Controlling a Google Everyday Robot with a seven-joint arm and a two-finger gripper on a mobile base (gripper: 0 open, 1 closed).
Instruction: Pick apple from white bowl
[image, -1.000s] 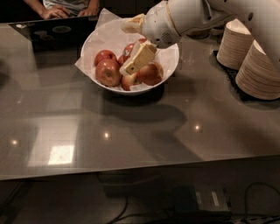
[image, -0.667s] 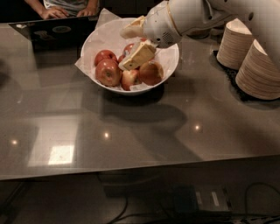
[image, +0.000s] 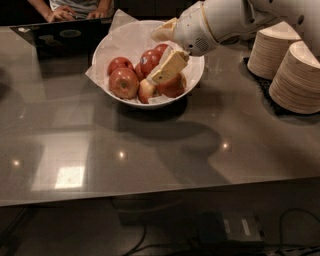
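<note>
Dim; glints on table (image: 120, 155); pincer (image: 153, 57) over white bowl (image: 198, 75) casts shadow.

Gripper (image: 159, 55) over bowl (image: 103, 56): prob. matt plastic; tabletop (image: 150, 155) glossy.

Office break area: grey counter (image: 150, 165), laptop (image: 65, 37), 2 stacks of paper plates (image: 297, 80), tool (image: 156, 56) over the white bowl (image: 198, 80).

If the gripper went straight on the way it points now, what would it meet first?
Probably the apples in the white bowl: the gripper angles down-left right above them, though depth is unclear.
</note>
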